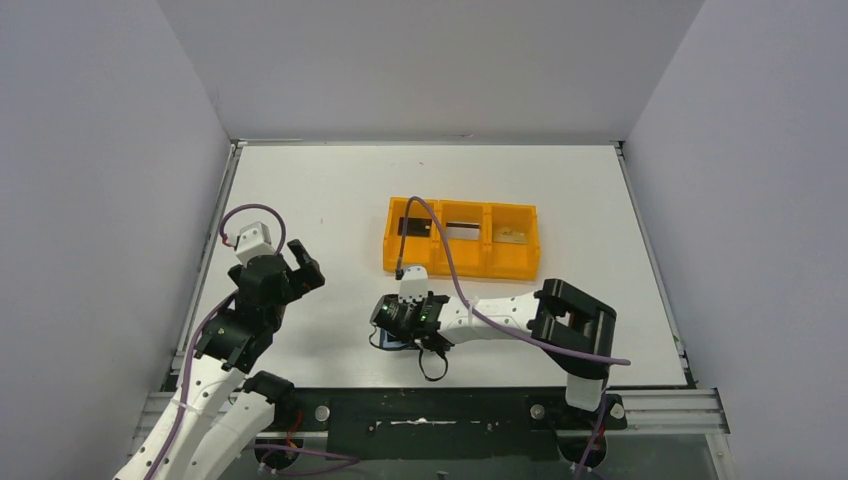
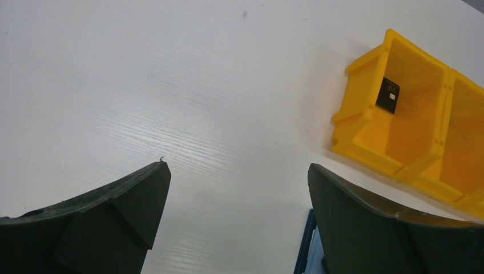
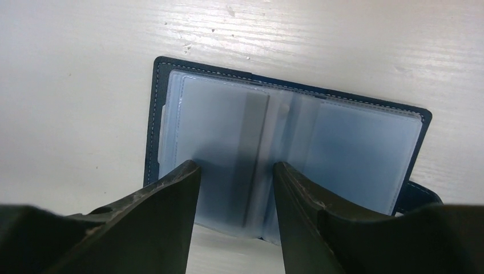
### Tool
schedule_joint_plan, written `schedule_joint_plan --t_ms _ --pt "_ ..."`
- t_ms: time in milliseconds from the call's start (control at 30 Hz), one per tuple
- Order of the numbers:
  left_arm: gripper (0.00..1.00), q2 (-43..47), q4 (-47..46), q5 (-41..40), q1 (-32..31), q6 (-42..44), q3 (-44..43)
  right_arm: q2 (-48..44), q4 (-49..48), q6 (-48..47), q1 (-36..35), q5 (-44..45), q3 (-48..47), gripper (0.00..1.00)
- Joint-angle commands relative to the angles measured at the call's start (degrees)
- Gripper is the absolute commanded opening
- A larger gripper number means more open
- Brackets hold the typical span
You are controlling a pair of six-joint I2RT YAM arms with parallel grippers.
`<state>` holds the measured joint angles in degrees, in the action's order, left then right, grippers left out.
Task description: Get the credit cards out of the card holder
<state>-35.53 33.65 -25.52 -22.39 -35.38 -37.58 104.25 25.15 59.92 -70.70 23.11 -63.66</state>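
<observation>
The card holder (image 3: 285, 137) lies open and flat on the table, navy outside with clear pale-blue sleeves and a dark tab at its right. It also shows under the right wrist in the top view (image 1: 385, 342), and its edge shows in the left wrist view (image 2: 307, 246). My right gripper (image 3: 237, 166) is open, with its fingertips over the holder's left half near the fold, holding nothing. A dark stripe shows through the left sleeve; I cannot tell whether a card is inside. My left gripper (image 2: 238, 166) is open and empty over bare table to the holder's left (image 1: 300, 270).
An orange three-compartment tray (image 1: 395, 262) stands behind the holder. It holds a dark card (image 2: 388, 95) in the left compartment, a whitish card with a dark stripe (image 1: 462, 232) in the middle one and a pale beige card (image 1: 510, 237) in the right one. White walls enclose the table.
</observation>
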Motion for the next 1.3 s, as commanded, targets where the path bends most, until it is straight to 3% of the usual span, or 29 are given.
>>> schedule_joint_plan --t_ms 0,233,333,533,633,800,1000,1267 --pt "0.93 -0.14 -2.22 0.53 0.24 0.46 -0.32 0.05 -0.32 -0.37 -0.14 0.79 -1.45 0.46" --pt "0.93 -2.78 -4.09 7.55 0.24 1.78 -0.30 -4.29 -8.50 -0.18 1.39 -2.01 4.86 0.22" --pt "0.92 -3.53 -5.79 13.92 0.20 1.42 0.41 -6.81 -14.38 -0.16 2.50 -4.89 9.37 0.22" --pt "0.80 -6.05 -16.45 36.37 0.09 -3.02 6.17 -11.77 -31.33 2.13 6.05 -13.44 21.48 0.23" --pt "0.76 -8.78 -20.78 42.66 -0.75 -4.86 8.74 -13.39 -37.51 4.00 7.21 -15.07 26.58 0.25" --pt "0.74 -12.78 -24.86 42.51 -6.32 -6.45 10.32 -15.13 -46.01 6.11 8.57 -16.98 33.00 0.28" --pt "0.74 -18.73 -29.55 37.28 -14.56 -8.39 10.29 -15.63 -49.45 8.19 9.41 -17.43 36.19 0.30" --pt "0.72 -24.02 -35.22 35.52 -16.02 -9.67 12.27 -15.58 -50.53 9.29 11.37 -19.30 38.51 0.32"
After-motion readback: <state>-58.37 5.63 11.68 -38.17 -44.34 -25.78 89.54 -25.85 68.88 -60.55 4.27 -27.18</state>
